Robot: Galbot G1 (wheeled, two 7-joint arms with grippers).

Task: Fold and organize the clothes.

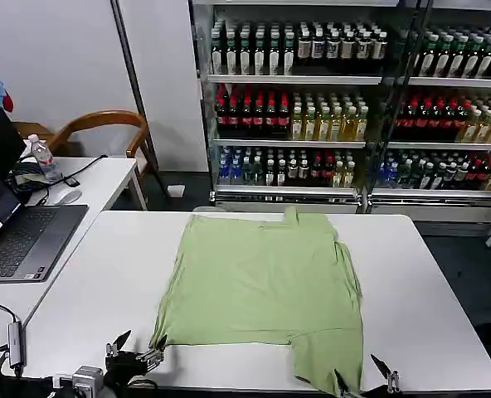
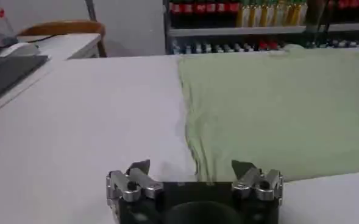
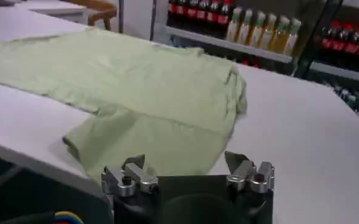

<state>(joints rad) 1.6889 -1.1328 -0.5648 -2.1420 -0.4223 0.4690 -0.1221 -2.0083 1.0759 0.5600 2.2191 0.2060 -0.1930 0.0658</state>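
The clothes, one light green shirt (image 1: 262, 278), lie spread flat on the white table (image 1: 104, 274), collar end toward the right. One sleeve (image 1: 327, 361) reaches the near edge on the right. No chest print shows. My left gripper (image 1: 138, 348) hovers open at the near edge, just off the shirt's near left corner. In the left wrist view the left gripper (image 2: 191, 167) has the shirt (image 2: 277, 103) hem right ahead. My right gripper (image 1: 360, 375) is open beside the near sleeve. The right wrist view shows the right gripper (image 3: 185, 160) open over that part of the shirt (image 3: 136, 79). Neither gripper holds anything.
A side table on the left carries an open laptop (image 1: 21, 240), a water bottle (image 1: 42, 157) and cables. A wooden chair (image 1: 104, 124) stands behind it. Shelves of bottles (image 1: 353, 99) fill the back. Bare tabletop lies on both sides of the shirt.
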